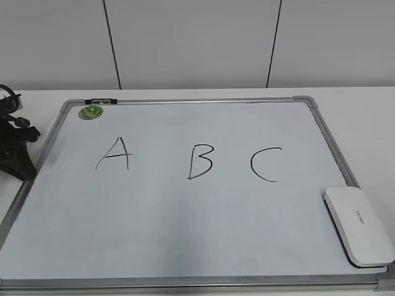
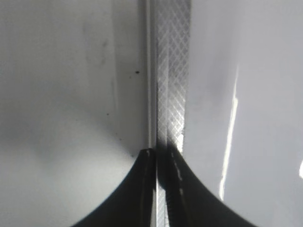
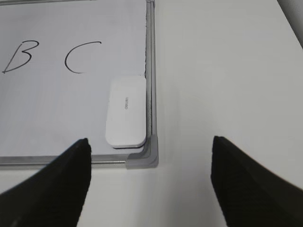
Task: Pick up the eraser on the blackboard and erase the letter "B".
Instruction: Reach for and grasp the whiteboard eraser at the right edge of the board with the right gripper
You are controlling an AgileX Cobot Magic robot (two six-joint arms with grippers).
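The blackboard [image 1: 185,222] is a white dry-erase board with a grey frame, lying flat on the table. It bears black letters A [image 1: 114,154], "B" [image 1: 200,161] and C [image 1: 266,164]. The white eraser [image 1: 359,225] lies on the board's near right corner, against the frame. In the right wrist view the eraser [image 3: 125,111] lies ahead of my open, empty right gripper [image 3: 150,158], which hangs over the table, short of the board's corner. "B" [image 3: 18,56] shows at that view's upper left. My left gripper [image 2: 161,153] is shut and empty over the board's left frame strip [image 2: 170,85].
A green round magnet [image 1: 91,111] sits at the board's far left corner, beside a small black clip [image 1: 100,100] on the frame. My left arm [image 1: 15,145] rests at the board's left edge. White table [image 3: 222,71] lies right of the board. A panelled wall stands behind.
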